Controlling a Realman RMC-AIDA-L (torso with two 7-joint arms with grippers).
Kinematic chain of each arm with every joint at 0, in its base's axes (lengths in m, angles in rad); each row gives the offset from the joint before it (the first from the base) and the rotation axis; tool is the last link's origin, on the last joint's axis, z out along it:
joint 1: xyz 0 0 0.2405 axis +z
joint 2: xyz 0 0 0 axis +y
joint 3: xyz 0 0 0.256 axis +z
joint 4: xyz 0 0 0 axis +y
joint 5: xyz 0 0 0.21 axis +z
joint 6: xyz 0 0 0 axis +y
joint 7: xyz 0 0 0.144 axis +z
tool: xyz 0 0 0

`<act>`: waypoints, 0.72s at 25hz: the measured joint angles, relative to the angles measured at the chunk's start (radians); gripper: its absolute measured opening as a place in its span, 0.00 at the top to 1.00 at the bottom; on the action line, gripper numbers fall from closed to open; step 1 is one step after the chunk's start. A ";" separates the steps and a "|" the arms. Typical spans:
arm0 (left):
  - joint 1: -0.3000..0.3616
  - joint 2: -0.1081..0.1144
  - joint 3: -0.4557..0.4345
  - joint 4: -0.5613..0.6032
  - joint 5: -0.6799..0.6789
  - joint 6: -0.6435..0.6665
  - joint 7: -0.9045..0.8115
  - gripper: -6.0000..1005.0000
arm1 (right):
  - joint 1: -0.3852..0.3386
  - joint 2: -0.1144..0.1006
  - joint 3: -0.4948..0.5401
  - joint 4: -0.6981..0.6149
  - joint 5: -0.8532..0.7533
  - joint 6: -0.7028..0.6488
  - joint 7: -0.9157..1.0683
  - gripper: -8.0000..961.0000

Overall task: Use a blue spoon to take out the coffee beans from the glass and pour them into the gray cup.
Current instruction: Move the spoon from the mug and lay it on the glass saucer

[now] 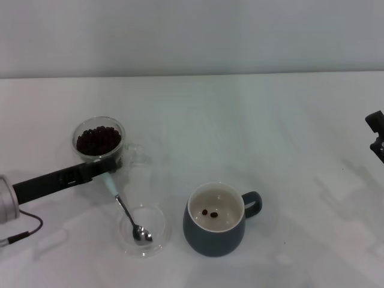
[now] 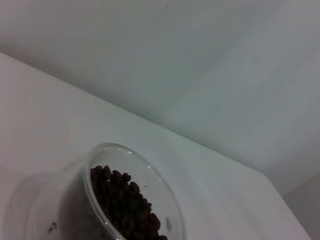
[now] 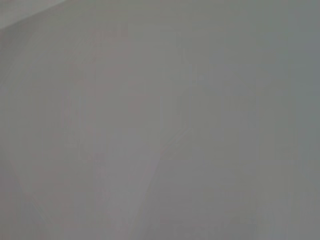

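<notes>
The left hand point(image 1: 107, 170) reaches in from the 9 o'clock edge of the white bench point(image 1: 252, 126) on a long dark arm, and its tip sits just at the 6 o'clock side of the clear double-walled glass mug point(image 1: 99, 143). It is pinched on the pale-blue handle end of the small blue spoon point(image 1: 125, 209). From that grip the spoon slants away toward 5 o'clock, its silver neck crossing the rim of a shallow clear round glass dish point(image 1: 143, 231) and its shiny bowl resting inside the dish.

The glass mug stands at about 10 o'clock in the head view, upright, well filled with the dark brown coffee beans point(image 1: 98, 140) (the left wrist view shows the same heap point(image 2: 125, 207) from close by, inside the clear rim point(image 2: 150, 172)).

The rounded dark blue-gray ceramic cup point(image 1: 217, 223) stands near 6 o'clock, just beside the dish on its 3 o'clock side, apart from it, with its loop handle pointing toward 3 o'clock. Two beans lie on its cream-white bottom.

The right hand point(image 1: 377, 135) is parked at the 3 o'clock edge, well apart from everything; I cannot tell whether it is spread or pressed together.
</notes>
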 joint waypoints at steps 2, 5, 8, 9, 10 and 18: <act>-0.010 0.000 0.000 -0.024 0.000 -0.006 0.005 0.86 | -0.002 0.000 0.001 0.000 0.000 0.000 0.001 0.18; -0.022 0.003 -0.001 -0.047 0.000 -0.014 0.008 0.84 | -0.003 0.000 0.001 0.004 0.000 0.001 0.001 0.19; -0.023 0.003 -0.001 -0.053 0.001 -0.017 0.016 0.81 | -0.001 0.000 0.000 0.005 0.000 0.002 0.001 0.19; -0.022 0.003 -0.001 -0.055 0.000 -0.018 0.017 0.80 | -0.001 0.000 0.000 0.006 0.000 0.002 0.001 0.19; -0.019 0.003 -0.001 -0.055 -0.001 -0.019 0.018 0.79 | 0.000 0.000 0.000 0.006 0.000 0.002 0.001 0.19; -0.002 0.004 -0.002 -0.060 -0.001 -0.041 0.020 0.67 | 0.004 0.000 0.001 0.009 -0.003 0.003 0.001 0.19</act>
